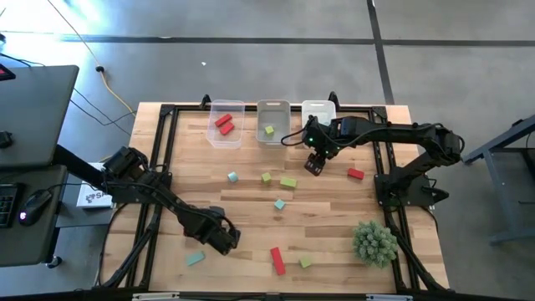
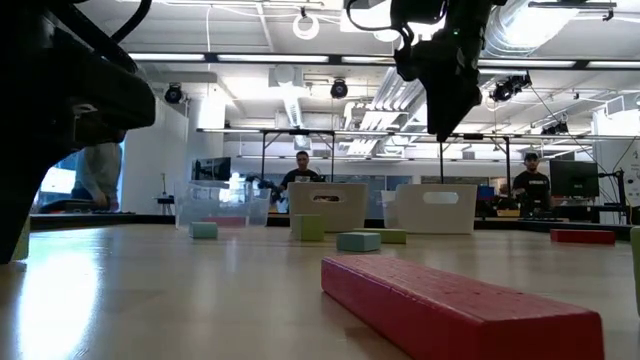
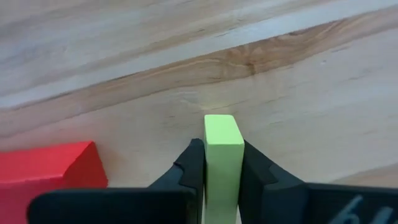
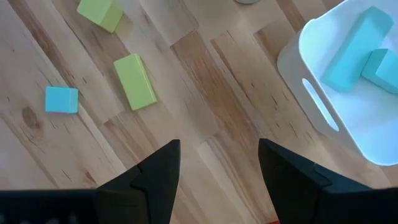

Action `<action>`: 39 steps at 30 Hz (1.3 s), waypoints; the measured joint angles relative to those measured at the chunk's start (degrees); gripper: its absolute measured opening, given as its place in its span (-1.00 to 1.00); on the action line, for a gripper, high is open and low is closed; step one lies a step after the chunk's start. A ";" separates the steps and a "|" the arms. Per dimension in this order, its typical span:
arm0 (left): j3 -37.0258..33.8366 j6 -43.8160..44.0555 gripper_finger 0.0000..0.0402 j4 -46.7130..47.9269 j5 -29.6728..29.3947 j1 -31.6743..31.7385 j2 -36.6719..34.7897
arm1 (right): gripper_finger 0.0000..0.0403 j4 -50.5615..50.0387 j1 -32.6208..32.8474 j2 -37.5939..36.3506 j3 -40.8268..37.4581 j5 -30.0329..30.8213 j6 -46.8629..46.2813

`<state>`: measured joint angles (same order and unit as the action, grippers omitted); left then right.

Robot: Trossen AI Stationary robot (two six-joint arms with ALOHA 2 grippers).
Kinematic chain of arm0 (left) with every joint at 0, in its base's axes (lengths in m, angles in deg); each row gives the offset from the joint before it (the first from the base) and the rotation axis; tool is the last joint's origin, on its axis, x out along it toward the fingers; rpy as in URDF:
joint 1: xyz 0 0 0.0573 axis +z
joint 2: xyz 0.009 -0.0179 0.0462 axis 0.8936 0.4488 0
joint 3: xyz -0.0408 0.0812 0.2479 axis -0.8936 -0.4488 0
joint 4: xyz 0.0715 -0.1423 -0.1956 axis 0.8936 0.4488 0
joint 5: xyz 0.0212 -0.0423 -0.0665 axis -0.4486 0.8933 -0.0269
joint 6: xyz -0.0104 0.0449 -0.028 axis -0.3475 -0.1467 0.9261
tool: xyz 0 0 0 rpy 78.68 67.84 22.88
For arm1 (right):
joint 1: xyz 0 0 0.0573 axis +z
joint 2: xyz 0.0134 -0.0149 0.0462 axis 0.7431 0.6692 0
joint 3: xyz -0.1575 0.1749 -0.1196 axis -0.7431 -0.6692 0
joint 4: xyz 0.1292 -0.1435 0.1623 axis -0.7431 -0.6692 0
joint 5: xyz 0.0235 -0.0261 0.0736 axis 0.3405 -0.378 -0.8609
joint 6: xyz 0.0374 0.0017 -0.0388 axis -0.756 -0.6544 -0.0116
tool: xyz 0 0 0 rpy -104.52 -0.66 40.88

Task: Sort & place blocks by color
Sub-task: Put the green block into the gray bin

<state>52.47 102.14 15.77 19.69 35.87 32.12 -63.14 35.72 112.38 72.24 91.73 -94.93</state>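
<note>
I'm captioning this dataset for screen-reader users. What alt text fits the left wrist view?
The left gripper is shut on a yellow-green block, its two dark fingers pressing the block's sides just above a light wooden table. A red block lies beside it.

We note a yellow-green block point(image 3: 222, 155) clamped upright between dark fingers point(image 3: 189, 168), just beside a red block. Past the long red bar lie a teal cube point(image 1: 279, 204), a yellow-green bar point(image 1: 288, 182) and a teal cube point(image 1: 232, 176), well apart.
</note>
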 joint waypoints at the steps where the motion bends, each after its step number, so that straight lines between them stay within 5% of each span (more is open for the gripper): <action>1: -0.09 -0.75 -0.83 0.00 -0.93 -0.02 -0.43 | 0.01 0.00 0.00 0.00 0.00 -0.01 -0.51; 20: 0.05 -23.11 -0.83 -1.82 -11.63 6.92 -11.48 | 0.01 0.01 0.00 0.00 0.00 -0.01 -6.20; 31: 0.09 -44.00 -0.83 -4.84 -11.88 22.75 -16.13 | 0.01 3.50 -0.91 -0.02 0.00 1.52 -3.60; 39: 0.13 -58.04 -0.83 -13.62 -4.29 37.36 -16.12 | 0.01 11.53 -3.06 -0.02 0.00 -0.09 1.64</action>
<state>52.60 44.11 2.15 15.39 73.22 16.01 -51.60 32.66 112.35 72.24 91.64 -93.28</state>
